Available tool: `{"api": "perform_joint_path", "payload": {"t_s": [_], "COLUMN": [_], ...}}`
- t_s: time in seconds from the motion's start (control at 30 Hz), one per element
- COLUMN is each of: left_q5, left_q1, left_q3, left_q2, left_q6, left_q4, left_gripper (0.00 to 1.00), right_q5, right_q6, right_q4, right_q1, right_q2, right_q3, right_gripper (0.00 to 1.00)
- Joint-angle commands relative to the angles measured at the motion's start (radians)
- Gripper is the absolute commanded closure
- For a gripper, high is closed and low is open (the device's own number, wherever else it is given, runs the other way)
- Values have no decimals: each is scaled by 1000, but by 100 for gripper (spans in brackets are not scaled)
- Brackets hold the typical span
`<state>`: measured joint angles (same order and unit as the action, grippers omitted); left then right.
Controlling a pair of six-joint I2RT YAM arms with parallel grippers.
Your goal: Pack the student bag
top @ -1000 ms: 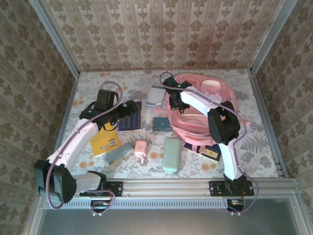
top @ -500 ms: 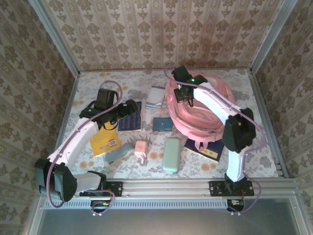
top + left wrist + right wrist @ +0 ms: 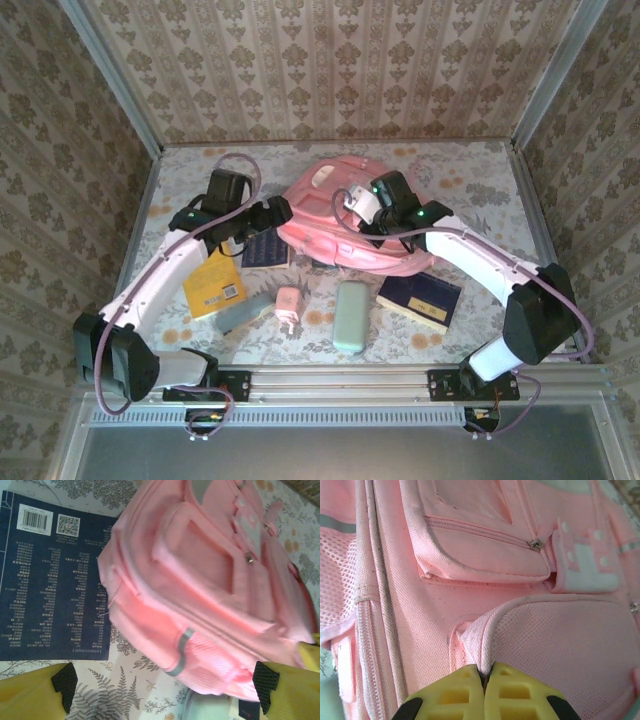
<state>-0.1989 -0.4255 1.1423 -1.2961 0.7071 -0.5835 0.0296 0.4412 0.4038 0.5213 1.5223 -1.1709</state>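
The student bag (image 3: pixel 345 228), a large pink backpack, lies across the middle of the table with its zipped pockets facing up. My right gripper (image 3: pixel 366 207) is on top of it. In the right wrist view my right gripper (image 3: pixel 485 674) is shut on a raised fold of the bag's mesh fabric (image 3: pixel 485 635). My left gripper (image 3: pixel 277 212) hangs at the bag's left edge. In the left wrist view my left gripper (image 3: pixel 164 684) is open, its pads wide apart, with the bag's lower corner (image 3: pixel 200 645) between them. A navy book (image 3: pixel 50 580) lies beside that corner.
A yellow book (image 3: pixel 215 285), a grey-blue case (image 3: pixel 243 311), a small pink charger (image 3: pixel 288 305) and a mint case (image 3: pixel 350 316) lie along the front. A dark book with a yellow edge (image 3: pixel 421 300) sits front right. Patterned walls enclose the table.
My right arm has risen and turned, dragging and turning the bag from the back right to the centre, which uncovered the dark book at the front right. My left gripper shifted slightly back.
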Motion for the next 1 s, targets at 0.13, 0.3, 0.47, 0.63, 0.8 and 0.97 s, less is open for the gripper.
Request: {"api": "perform_joint_path", "payload": {"t_s": [0.13, 0.3, 0.47, 0.63, 0.8, 0.97], "left_q5": [12, 37, 68, -58, -86, -106], "left_q1": [-24, -118, -179, -228, -273, -293], "left_q3": [89, 230, 444, 580, 682, 737], "left_q2": [-53, -210, -409, -567, -699, -792], "left_q6": [13, -41, -54, 51, 60, 14], "left_q4": [-39, -72, -203, -218, -237, -251], "left_gripper": [6, 7, 9, 20, 34, 35], "right_q5": [89, 51, -173, -267, -235, 22], "right_q6": [-46, -180, -539, -745, -905, -1014], "right_q4": [-257, -298, -360, -91, 5, 34], "right_q1": [-31, -30, -36, -66, -111, -228], "right_q2": [-18, -96, -321, -434, -514, -349], "right_q3": [94, 144, 259, 238, 315, 314], "right_gripper": [92, 54, 53, 70, 74, 73]}}
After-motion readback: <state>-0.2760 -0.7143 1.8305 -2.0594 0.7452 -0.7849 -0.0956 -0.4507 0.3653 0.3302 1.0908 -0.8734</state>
